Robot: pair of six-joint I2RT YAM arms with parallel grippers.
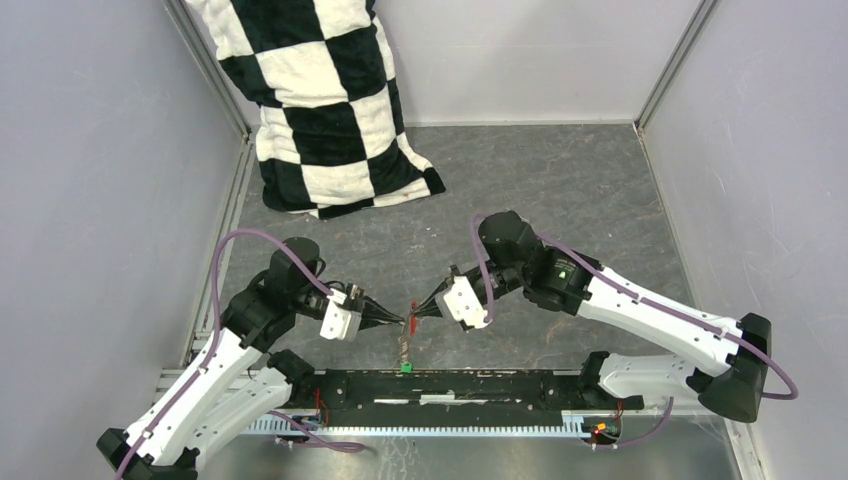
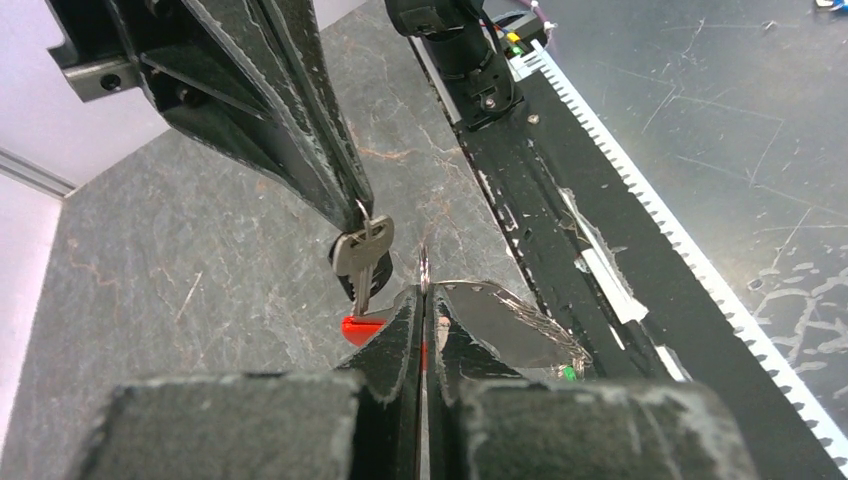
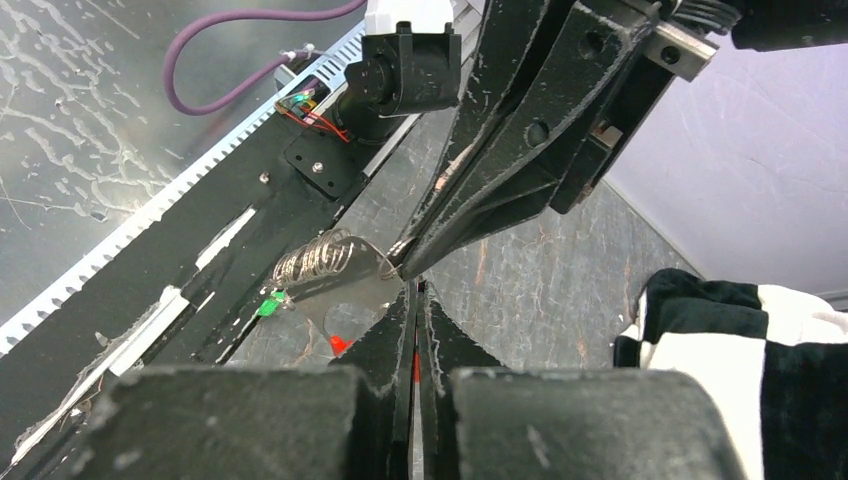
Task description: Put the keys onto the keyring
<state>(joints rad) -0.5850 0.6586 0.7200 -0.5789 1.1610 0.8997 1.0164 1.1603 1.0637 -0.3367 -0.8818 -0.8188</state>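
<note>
My left gripper (image 1: 402, 322) (image 2: 424, 296) is shut on the thin ring of the keyring (image 2: 424, 268), held above the table. The ring's red plastic piece (image 2: 361, 327) and grey-brown strip (image 1: 404, 346) (image 3: 345, 272) hang below it. My right gripper (image 1: 419, 310) (image 3: 414, 292) meets it tip to tip. It is shut on a silver key (image 2: 361, 250) with a black tag behind, just right of the ring. The green tag (image 1: 405, 367) (image 3: 270, 303) shows at the strip's lower end. I cannot tell whether it is attached.
A black-and-white checkered cloth (image 1: 320, 100) lies at the back left. A black rail (image 1: 480, 385) with a toothed strip runs along the near edge below the grippers. Grey walls enclose the table on three sides.
</note>
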